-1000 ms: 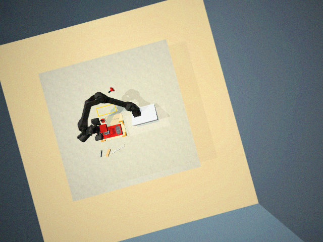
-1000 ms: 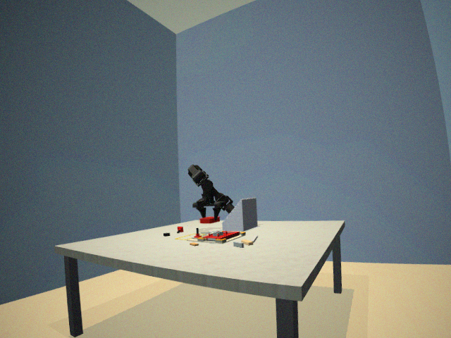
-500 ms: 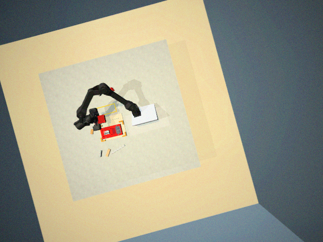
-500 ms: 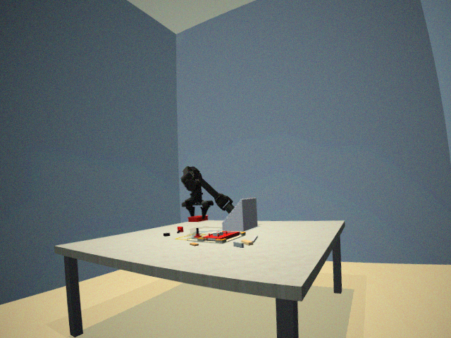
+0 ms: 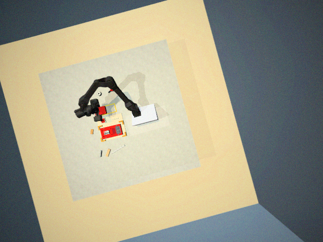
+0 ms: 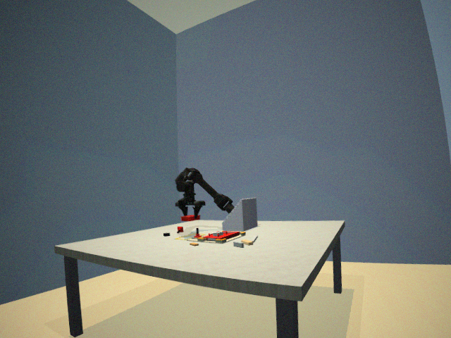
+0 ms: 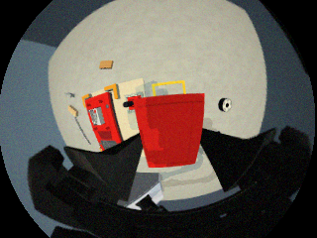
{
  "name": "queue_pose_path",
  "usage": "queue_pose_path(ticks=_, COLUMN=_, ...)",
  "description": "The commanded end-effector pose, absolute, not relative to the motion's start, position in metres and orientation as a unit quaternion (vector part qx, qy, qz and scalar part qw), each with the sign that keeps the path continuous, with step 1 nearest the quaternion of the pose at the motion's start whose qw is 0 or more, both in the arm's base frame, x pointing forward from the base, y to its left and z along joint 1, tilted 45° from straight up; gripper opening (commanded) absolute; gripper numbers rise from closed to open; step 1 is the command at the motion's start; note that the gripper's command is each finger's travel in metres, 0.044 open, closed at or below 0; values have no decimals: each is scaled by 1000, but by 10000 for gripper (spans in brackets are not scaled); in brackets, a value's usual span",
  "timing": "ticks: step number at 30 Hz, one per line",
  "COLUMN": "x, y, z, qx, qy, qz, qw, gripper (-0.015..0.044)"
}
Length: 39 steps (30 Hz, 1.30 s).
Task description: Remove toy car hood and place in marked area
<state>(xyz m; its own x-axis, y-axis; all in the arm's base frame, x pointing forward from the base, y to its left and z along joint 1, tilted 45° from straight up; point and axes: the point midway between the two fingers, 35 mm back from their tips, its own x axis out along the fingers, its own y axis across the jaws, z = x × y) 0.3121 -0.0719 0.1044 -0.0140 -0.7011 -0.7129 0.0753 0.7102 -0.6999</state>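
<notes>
Table (image 6: 276,254), grey top, dark legs. In the exterior view, left to right: a small black block (image 6: 166,234) alone on the table; just right of it a small red piece (image 6: 180,229); then the gripper (image 6: 190,210), pointing down, clamped on the red hood (image 6: 189,217), which hangs clear above the table surface. Below and right of it the toy car (image 6: 220,236), red, flat on its pale base board with orange corner brackets; a tan block (image 6: 194,243) lies in front of the board, a second tan block (image 6: 247,241) and a thin pale strip lie off its right end. Behind the car a grey wedge-shaped block (image 6: 241,215) carries the arm's base. In the top view the hood (image 5: 102,110) sits at the left end of the yellow-outlined marked area (image 5: 112,108), overlapping its edge; the car (image 5: 111,130) is just below, apart from it. A small white ring (image 5: 98,94) lies above the outline, beside the arm links. In the wrist view the hood (image 7: 173,129) fills the centre between the two dark fingers, one on each side edge; the marked area (image 7: 169,87) shows just beyond its far edge, the car (image 7: 101,119) to its left, the ring (image 7: 226,103) to its right.
</notes>
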Motion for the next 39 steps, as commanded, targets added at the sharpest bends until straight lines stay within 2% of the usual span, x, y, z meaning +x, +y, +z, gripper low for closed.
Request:
queue_pose_path(ticks=1, x=302, y=-82, z=113, qx=-245, qy=649, qz=-296, qw=656, gripper=0)
queue_pose_path(ticks=39, x=302, y=-105, z=93, qx=-245, qy=649, qz=-295, qw=657, gripper=0)
